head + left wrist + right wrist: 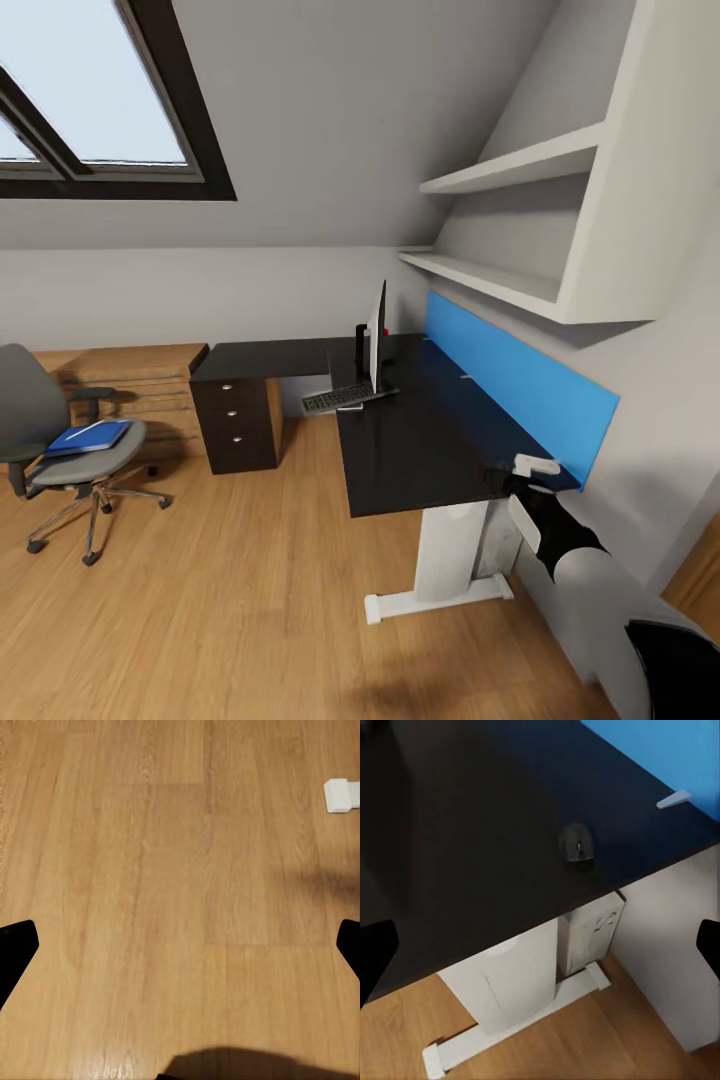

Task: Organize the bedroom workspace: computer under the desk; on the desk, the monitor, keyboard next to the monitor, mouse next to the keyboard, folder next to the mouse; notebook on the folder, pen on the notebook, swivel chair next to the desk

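Attic bedroom study: skylight [95, 90], desk [420, 440], swivel chair [60, 440].

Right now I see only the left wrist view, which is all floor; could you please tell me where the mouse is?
Observer: The mouse lies on the desk, near the end by the blue wall panel, in the right wrist view.
Operator: Thank you. Is anything waiting to be fetched?
Observer: Yes, the folder lies on the chair seat across the room, with the pen on top of it.
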`<state>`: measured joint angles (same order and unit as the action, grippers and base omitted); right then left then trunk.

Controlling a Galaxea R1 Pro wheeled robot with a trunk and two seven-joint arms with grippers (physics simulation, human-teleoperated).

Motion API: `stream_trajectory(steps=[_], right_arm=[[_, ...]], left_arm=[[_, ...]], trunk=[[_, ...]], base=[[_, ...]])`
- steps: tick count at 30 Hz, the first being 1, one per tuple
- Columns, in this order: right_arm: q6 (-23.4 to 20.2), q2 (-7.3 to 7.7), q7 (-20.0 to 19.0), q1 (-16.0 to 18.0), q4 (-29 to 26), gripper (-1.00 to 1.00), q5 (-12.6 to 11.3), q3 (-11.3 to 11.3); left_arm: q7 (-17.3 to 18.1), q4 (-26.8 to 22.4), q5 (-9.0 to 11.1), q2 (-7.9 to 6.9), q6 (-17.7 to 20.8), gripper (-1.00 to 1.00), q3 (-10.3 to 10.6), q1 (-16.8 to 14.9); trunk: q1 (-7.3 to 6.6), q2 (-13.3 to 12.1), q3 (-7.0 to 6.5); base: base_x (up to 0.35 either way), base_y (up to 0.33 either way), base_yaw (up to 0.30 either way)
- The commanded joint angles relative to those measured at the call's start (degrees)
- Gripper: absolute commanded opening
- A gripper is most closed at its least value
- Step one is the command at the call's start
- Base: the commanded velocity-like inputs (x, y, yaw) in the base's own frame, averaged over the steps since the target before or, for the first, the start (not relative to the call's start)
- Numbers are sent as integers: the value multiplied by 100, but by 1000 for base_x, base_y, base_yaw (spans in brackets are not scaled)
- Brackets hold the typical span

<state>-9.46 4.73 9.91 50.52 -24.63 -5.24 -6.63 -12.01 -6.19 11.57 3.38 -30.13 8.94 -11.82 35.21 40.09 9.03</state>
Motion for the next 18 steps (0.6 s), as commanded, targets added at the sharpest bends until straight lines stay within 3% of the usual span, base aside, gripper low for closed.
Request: stream_trajectory(steps=[1, 13, 18], right_arm=[[29, 6, 24, 15, 35, 100, -52, 10], [316, 39, 29, 36, 137, 100, -37, 9], [320, 121, 29, 37, 179, 100, -32, 12]], left_arm=[[-27, 3, 39, -3, -18, 100, 53, -5], [-22, 10, 50, -13, -18, 100, 56, -5], [-28, 12, 55, -13, -70, 100, 53, -5]], trunk=[[2, 8, 9], [2, 8, 9], [2, 8, 9]], base=[[67, 0, 0], [260, 0, 0], [204, 0, 0]])
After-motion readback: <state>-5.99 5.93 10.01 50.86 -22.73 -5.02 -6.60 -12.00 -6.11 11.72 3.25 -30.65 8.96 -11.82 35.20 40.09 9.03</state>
